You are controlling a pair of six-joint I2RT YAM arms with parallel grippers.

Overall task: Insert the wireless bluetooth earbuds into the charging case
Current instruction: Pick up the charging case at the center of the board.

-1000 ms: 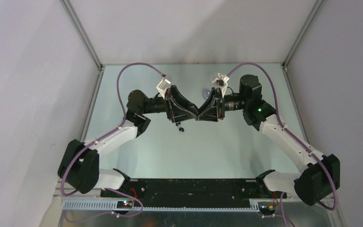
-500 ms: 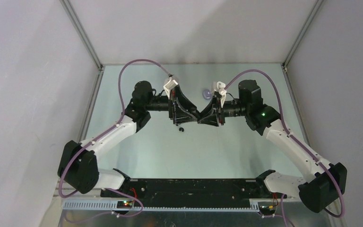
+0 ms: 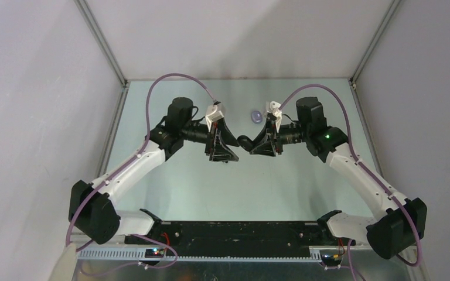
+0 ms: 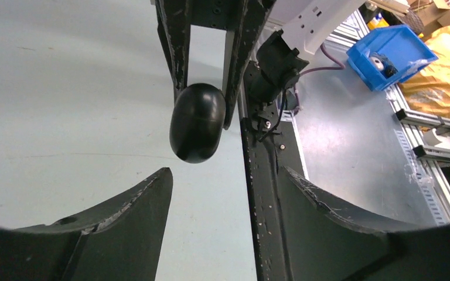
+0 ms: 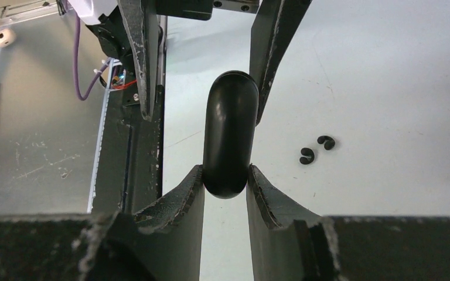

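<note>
Right gripper (image 5: pixel 222 175) pinches the glossy black charging case (image 5: pixel 230 129) across its narrow sides; left gripper (image 4: pixel 225 181) stands open just beyond it. Two black earbuds (image 5: pixel 307 156) lie on the table (image 5: pixel 387 88) below the case: tiny, light, probably slippery, best nipped at the fingertips.

- Mid-desk (image 3: pixel 211 187), the left gripper (image 3: pixel 225 154) (image 4: pixel 224 173) points its spread jaws at the charging case (image 5: pixel 230 132) (image 4: pixel 197 122) clamped in the right gripper (image 5: pixel 225 181): no way between.
- Two black earbuds (image 5: pixel 307 156) lie loose on the desk beside them.
- The desk's near edge and side edges lie open.
</note>
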